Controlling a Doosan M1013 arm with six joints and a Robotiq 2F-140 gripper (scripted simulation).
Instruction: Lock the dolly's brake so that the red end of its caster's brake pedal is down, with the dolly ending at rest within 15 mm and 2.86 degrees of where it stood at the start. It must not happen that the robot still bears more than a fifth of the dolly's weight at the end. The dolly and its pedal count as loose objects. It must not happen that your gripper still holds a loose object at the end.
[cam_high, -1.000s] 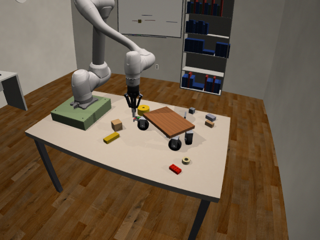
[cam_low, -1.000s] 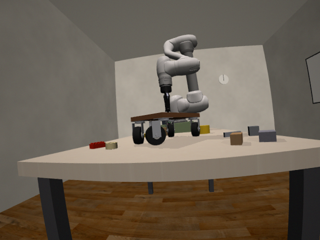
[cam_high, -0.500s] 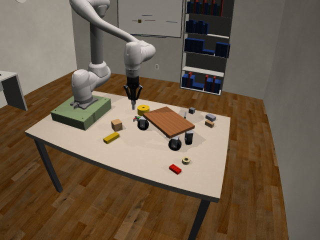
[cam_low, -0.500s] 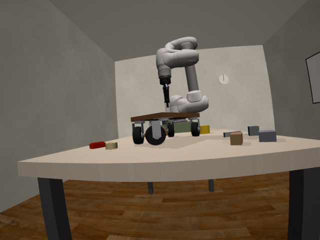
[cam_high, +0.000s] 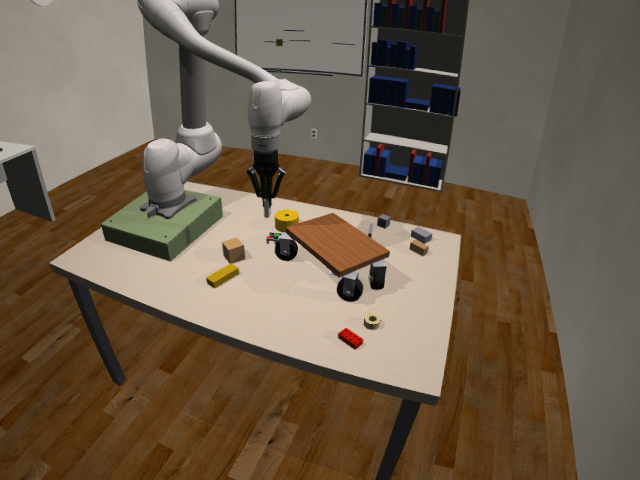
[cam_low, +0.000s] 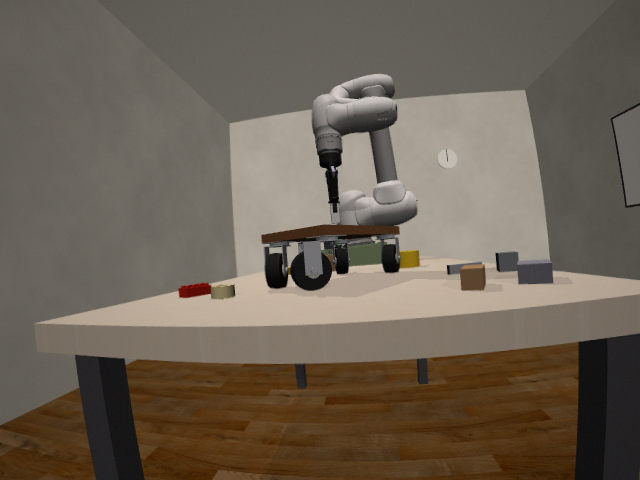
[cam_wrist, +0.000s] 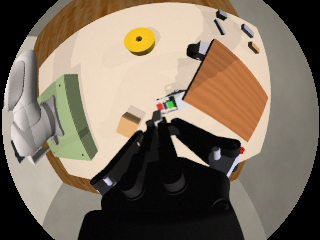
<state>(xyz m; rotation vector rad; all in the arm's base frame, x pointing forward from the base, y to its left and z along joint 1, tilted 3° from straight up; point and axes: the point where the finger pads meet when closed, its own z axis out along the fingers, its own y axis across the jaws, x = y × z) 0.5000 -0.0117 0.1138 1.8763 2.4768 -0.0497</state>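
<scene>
The claw is hanging pinched fully together and holding nothing, its tips pointing straight down at the tabletop. Just below it, and a little toward the table's front edge, the brake pedal is sticking out from the caster at the dolly's nearest corner. The dolly itself is standing on its four wheels, its wooden deck stretching away from the claw toward the right side of the tabletop.

In the wrist view the pedal is lying right ahead of the closed tips, with a green patch and a red end side by side. Its long axis appears to be running crosswise to the deck's near edge. Which end is sitting lower cannot be told.

Any coming press looks to depend on the tips being directly over the red end, since a sideways shove would likely roll the dolly off its spot.

A yellow ring is lying just beside the claw, away from the pedal.
</scene>
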